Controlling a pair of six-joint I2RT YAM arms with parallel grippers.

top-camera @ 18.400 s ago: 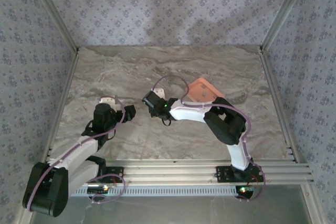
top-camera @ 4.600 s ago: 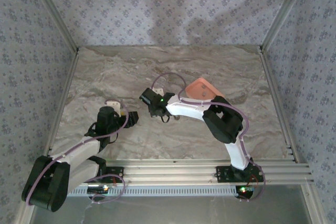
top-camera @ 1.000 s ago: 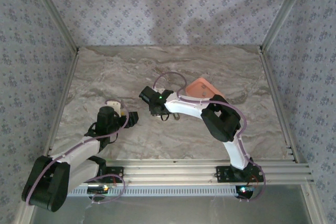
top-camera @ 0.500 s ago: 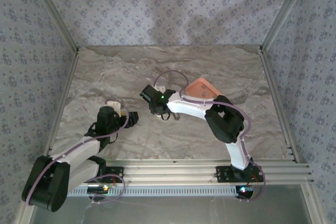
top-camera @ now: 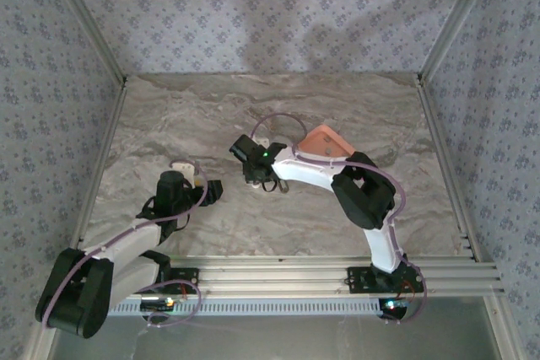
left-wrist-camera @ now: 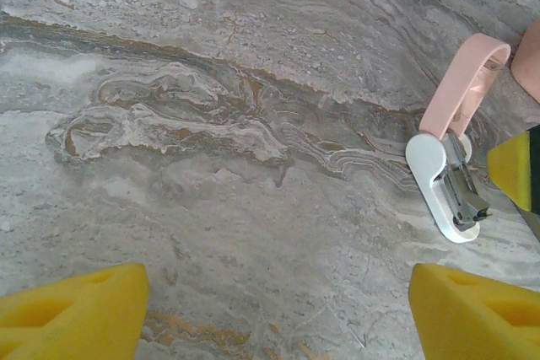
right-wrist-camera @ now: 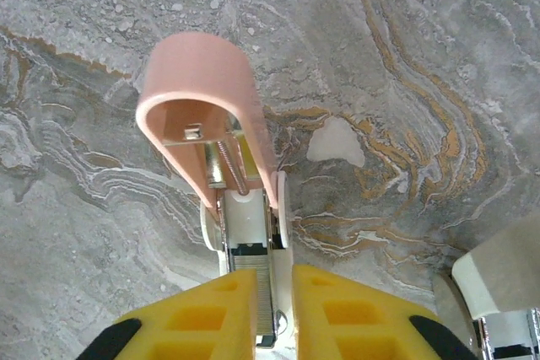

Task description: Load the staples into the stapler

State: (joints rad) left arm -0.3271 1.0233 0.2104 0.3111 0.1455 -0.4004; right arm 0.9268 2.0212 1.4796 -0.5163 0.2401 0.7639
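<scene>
The stapler [right-wrist-camera: 228, 208] lies open on the marble, its salmon-pink lid [right-wrist-camera: 202, 82] swung up off the white base [left-wrist-camera: 447, 183]. A dark grey strip of staples [right-wrist-camera: 251, 260] lies in the base's channel. My right gripper [right-wrist-camera: 274, 276] hangs just over that channel, jaws nearly closed, with the strip running along the narrow gap beneath them. From above, the right gripper [top-camera: 257, 176] is at the table's middle. My left gripper [left-wrist-camera: 278, 309] stands open over bare marble to the stapler's left, holding nothing; in the top view it [top-camera: 211, 190] is a short way from the right one.
The salmon-pink tray [top-camera: 325, 142] sits behind the right arm's forearm. A pale rounded object with a metal piece [right-wrist-camera: 498, 284] lies close to the right of the stapler. Bare marble [top-camera: 186, 115] stretches to the back and left, and metal rails [top-camera: 295, 271] edge the near side.
The right gripper has shifted slightly right over the stapler and its jaws have widened slightly. The left arm has not moved.
</scene>
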